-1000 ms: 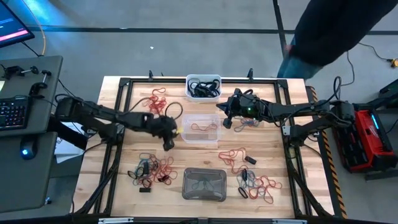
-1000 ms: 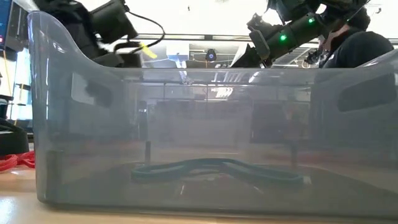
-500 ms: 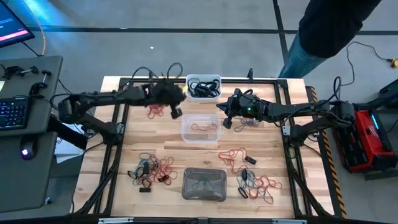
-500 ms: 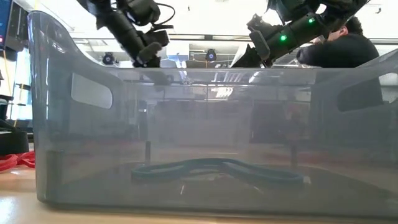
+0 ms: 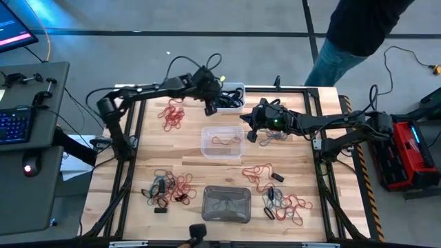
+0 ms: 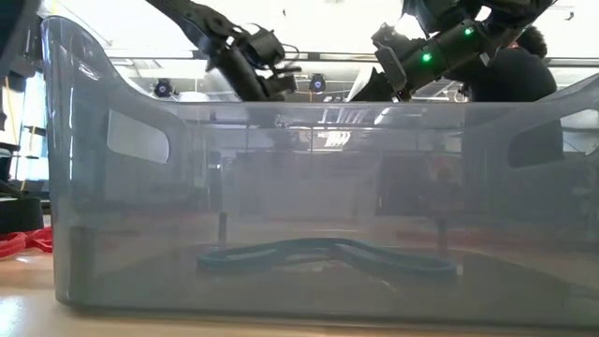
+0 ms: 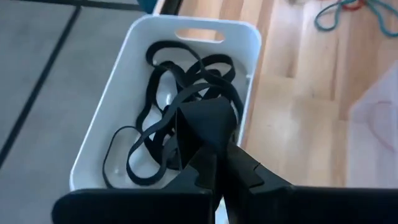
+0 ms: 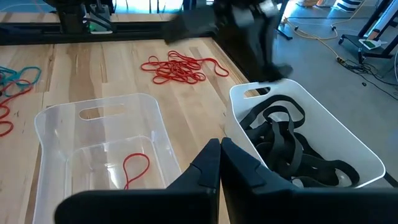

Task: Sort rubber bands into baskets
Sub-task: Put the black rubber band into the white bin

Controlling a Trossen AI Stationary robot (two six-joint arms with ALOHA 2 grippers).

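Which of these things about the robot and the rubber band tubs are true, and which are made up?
1. The white basket holds black rubber bands. True.
2. The clear basket is full of blue bands. False: only one red rubber band shows in it.
3. The left gripper is over the white basket. True.
4. The right gripper is wide open. False: it is shut.
5. A pile of red bands lies on the wooden table. True.

Overhead view straight down, low view pressed against grey basket (image 6: 299, 197), both wrist views share white basket (image 7: 186, 37).
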